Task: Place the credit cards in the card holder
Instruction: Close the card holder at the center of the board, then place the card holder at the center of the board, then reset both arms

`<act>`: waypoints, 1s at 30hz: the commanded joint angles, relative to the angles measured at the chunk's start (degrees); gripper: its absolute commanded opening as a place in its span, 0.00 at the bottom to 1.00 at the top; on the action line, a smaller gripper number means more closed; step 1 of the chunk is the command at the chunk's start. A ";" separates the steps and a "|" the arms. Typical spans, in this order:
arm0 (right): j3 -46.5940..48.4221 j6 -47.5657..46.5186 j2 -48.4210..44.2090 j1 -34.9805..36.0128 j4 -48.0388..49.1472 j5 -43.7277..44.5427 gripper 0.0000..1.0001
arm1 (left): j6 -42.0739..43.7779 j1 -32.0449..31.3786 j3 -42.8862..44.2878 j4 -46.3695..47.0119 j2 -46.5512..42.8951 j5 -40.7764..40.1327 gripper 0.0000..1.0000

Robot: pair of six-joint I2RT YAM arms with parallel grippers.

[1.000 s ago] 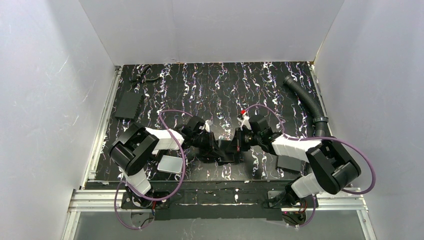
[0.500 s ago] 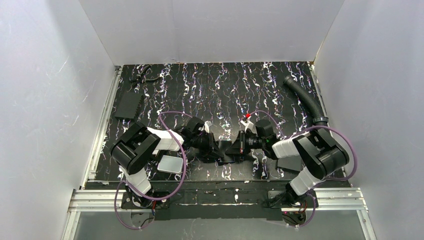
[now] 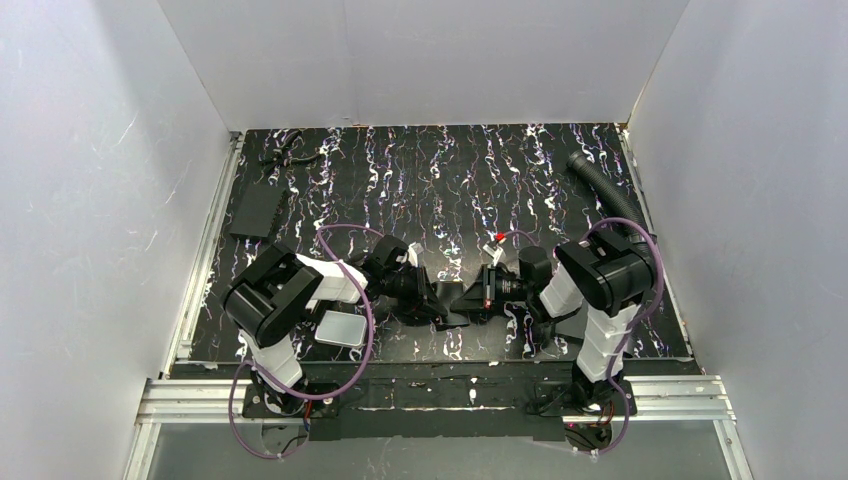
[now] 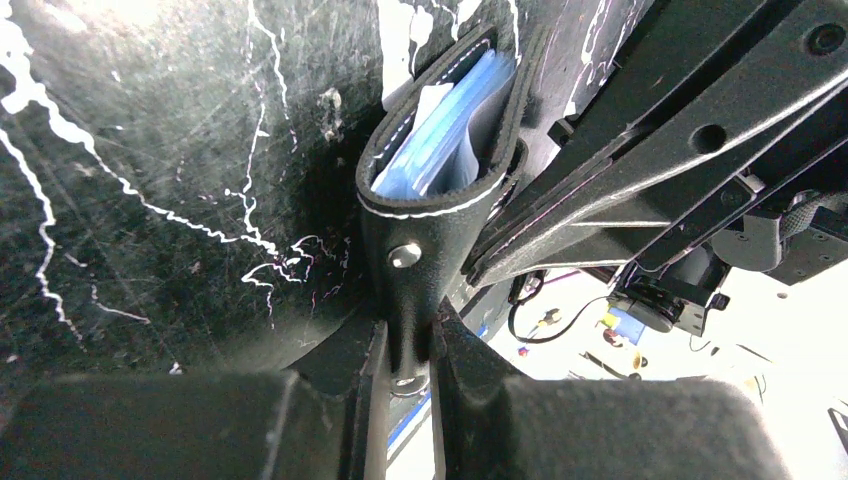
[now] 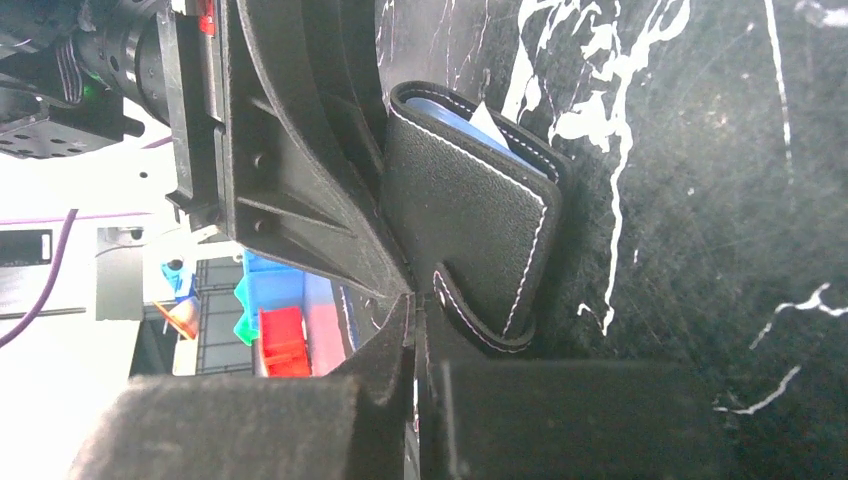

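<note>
The card holder (image 3: 455,301), a small black wallet, rests on the table between both grippers at the near centre. My left gripper (image 3: 432,297) is shut on its snap tab, as the left wrist view (image 4: 410,350) shows. There the wallet (image 4: 440,215) gapes open, with blue clear pockets and a pale sheet edge (image 4: 431,101) inside. My right gripper (image 5: 418,330) is shut on the wallet's (image 5: 470,220) cover edge, and it also shows in the top view (image 3: 478,297). A light grey flat rectangle (image 3: 340,328) lies by the left arm; I cannot tell if it is a card.
A flat black plate (image 3: 258,210) and a black cable (image 3: 285,155) lie at the far left. A black corrugated hose (image 3: 605,190) runs along the right edge. White walls close in three sides of the table.
The right arm's elbow has swung from the far right in towards the centre and now stands upright. Both grippers have stayed on the wallet, which has barely moved.
</note>
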 commanded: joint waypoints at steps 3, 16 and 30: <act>0.79 -3.46 -2.64 -1.44 -16.03 10.87 0.01 | 2.08 -0.91 -1.20 -4.77 2.46 -0.73 0.00; 26.18 -25.27 -38.47 -1.44 -77.06 20.29 0.57 | 1.19 -1.10 -2.02 -5.17 -5.25 -3.02 0.52; 61.47 -34.72 -55.02 -1.44 -106.89 42.95 0.98 | 22.91 -0.62 24.48 -58.76 -46.02 -27.70 0.75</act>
